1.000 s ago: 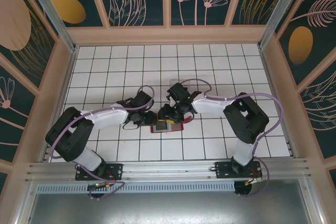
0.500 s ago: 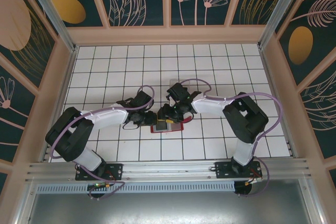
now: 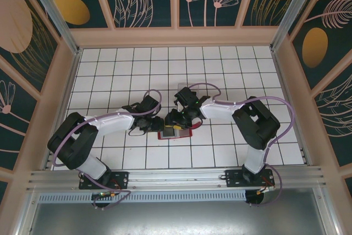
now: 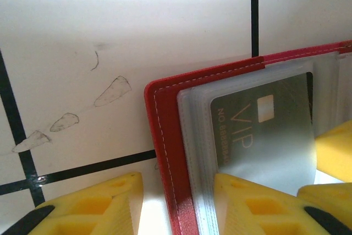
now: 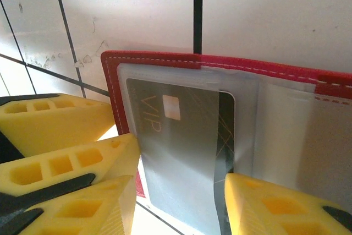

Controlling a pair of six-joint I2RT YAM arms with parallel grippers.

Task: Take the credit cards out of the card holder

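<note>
Credit cards: one grey VIP card (image 5: pixel 176 136) sits in the top clear sleeve (image 4: pixel 190 136) of the card holder (image 3: pixel 175 134). More sleeves are stacked under it, and I cannot see what they hold.
Where it lies: the holder is open flat, inside up, on the white tiled table (image 3: pixel 231 70), between my two grippers.
Handling, card: I judge it thin, stiff, light and slick. Lying flat it gives me nothing to pinch, so I would take a short edge once it clears the sleeve mouth.
Handling, holder: it looks soft and light, likely to slide or fold along with the card unless pinned.
Dark strip: a darker band with gold lines runs along the card's edge toward the fold. Whether it is the same card poking out or another beneath, I cannot tell.
Left gripper (image 4: pixel 176 185): my fingers are close together and straddle the holder's red stitched edge, one on the tile side and one over the sleeves. Whether they actually squeeze it, I cannot tell.
Right gripper (image 5: pixel 180 182): my fingers are spread with the sleeved card between them, not closed on it.
Other half: a grey pocket (image 5: pixel 308 136), with nothing in it that I can make out.
</note>
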